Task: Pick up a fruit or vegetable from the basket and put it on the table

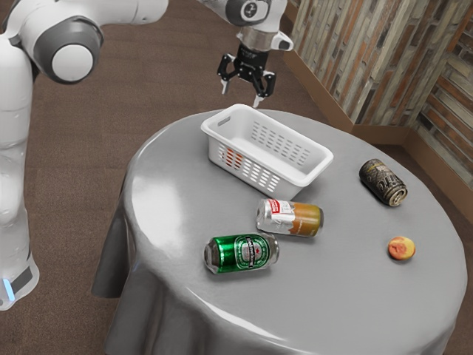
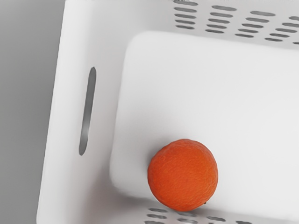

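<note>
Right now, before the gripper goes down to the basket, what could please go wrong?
The orange lies close to the basket's slotted side wall, so the gripper might hit that wall. Being round, the orange could roll away if touched off-centre. If the basket gets pushed, it may knock the silver-and-orange can lying close outside.

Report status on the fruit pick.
No pick visible: orange lies in the basket. In hand: nothing, gripper open above basket. Left: grasp, lift, set on table. Small round fruit already on table; can't tell if it came from the basket.
</note>
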`<act>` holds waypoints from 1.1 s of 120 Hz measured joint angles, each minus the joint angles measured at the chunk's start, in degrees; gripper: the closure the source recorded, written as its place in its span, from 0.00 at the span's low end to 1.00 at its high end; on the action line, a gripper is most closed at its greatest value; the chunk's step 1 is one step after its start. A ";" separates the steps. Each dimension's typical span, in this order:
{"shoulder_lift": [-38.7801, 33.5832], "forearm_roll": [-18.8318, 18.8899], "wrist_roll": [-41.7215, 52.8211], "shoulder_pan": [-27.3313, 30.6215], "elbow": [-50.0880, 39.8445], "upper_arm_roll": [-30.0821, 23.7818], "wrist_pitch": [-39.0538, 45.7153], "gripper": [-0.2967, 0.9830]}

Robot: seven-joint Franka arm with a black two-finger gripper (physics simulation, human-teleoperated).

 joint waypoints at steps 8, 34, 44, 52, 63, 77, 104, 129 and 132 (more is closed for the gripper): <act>-0.19 0.14 -0.16 -0.71 -0.66 0.01 1.06 0.23; -0.99 0.28 -0.57 -1.96 -2.90 0.10 2.92 0.23; -1.07 0.27 -0.70 -2.03 -3.58 0.34 3.28 0.23; -1.30 0.27 -0.79 -1.95 -4.46 0.45 3.48 0.23; -1.46 0.29 -0.89 -1.89 -5.31 0.51 3.68 0.23; -1.30 0.32 -0.69 -1.93 -6.34 0.52 5.06 0.23; -0.87 0.35 0.37 -2.20 -8.37 0.29 8.49 0.23; -0.13 0.35 1.13 -3.35 -8.69 0.17 9.68 0.23; -0.10 0.35 1.21 -3.32 -8.82 0.17 9.76 0.23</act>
